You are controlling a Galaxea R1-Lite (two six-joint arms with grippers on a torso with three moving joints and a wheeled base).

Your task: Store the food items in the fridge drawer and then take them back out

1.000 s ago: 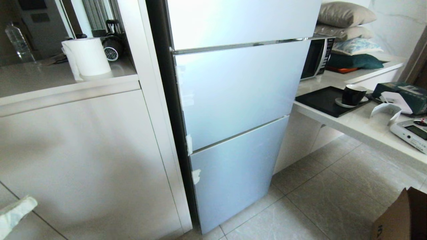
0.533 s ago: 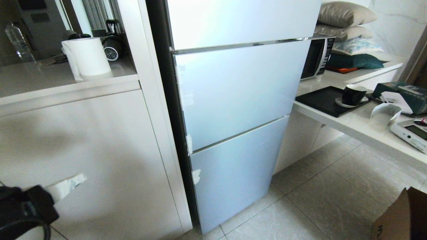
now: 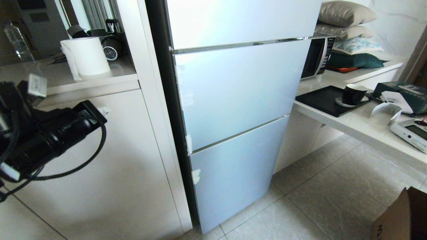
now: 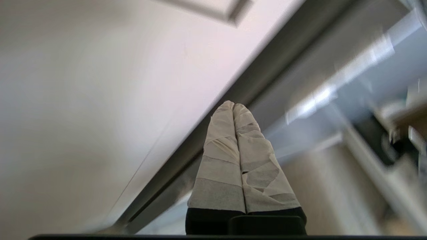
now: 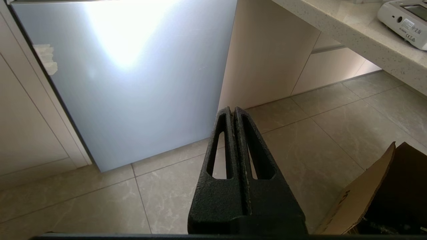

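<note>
Pale blue fridge doors [image 3: 230, 93] are all shut, so nothing is stored yet. Left end effector [image 4: 233, 108], fingers together, is beside the fridge; right end effector [image 5: 232, 111] is together too.

Head view looks down at the fridge [image 3: 233, 100]; right wrist view shares its bottom door.

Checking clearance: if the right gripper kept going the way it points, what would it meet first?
The shut right gripper aims nearly level toward the beige cabinet front beside the pale blue fridge door; probably cabinet or door first, depth unclear.
</note>
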